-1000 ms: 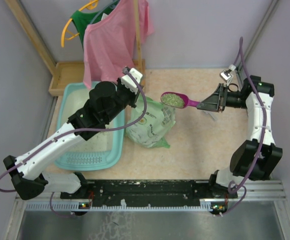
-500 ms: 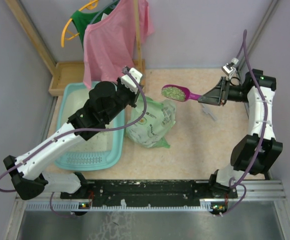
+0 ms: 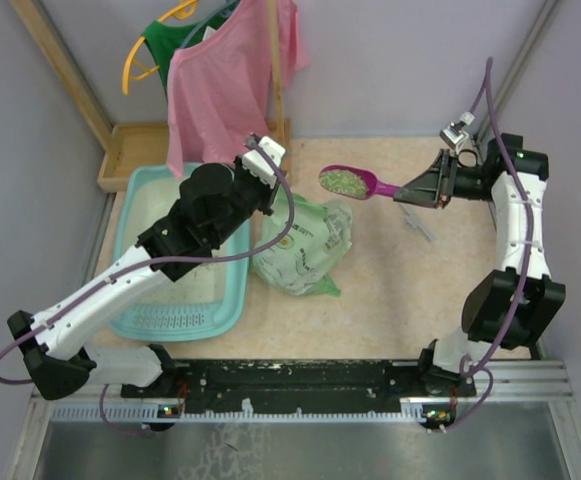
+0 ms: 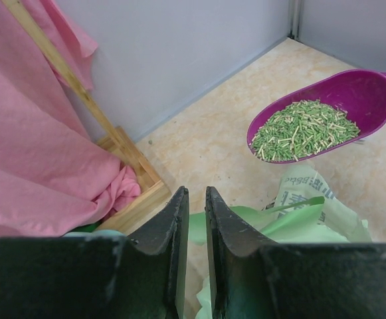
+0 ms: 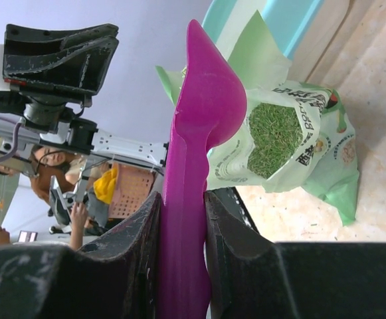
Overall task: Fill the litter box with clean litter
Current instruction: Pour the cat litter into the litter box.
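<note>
**Scoop of litter held aloft, bag and arm between it and the box**

The clean litter (image 3: 342, 181), loose olive-green granules, heaps in the bowl of a magenta plastic scoop (image 3: 355, 182) in the upper middle of the top view. More of it shows through the open mouth of a pale green printed bag (image 5: 312, 153) in the right wrist view. The scoop's long axis runs almost level across the frame, bowl to the left and handle to the right. The right claw (image 3: 410, 192) grips that handle between both jaws.

The light-teal rectangular plastic litter box (image 3: 232, 300) sits on the beige tabletop (image 3: 390, 290) at the left of the frame. Its long axis runs from top to bottom, with the slotted grille strip at the lower end.

The left arm lies diagonally across the litter box and covers much of its whitish base. The bag stands just beside the box's right rim, between box and scoop. The left claw (image 4: 193, 199) is drawn to a narrow slit, with the bag's green film showing between the jaws and the mouth edge standing clear of it.

Beyond the box's upper end sits a wooden tray (image 3: 135, 150). A pink cloth (image 3: 225, 90) hangs over the box's top edge beside a slanted wooden pole (image 3: 278, 70).
</note>
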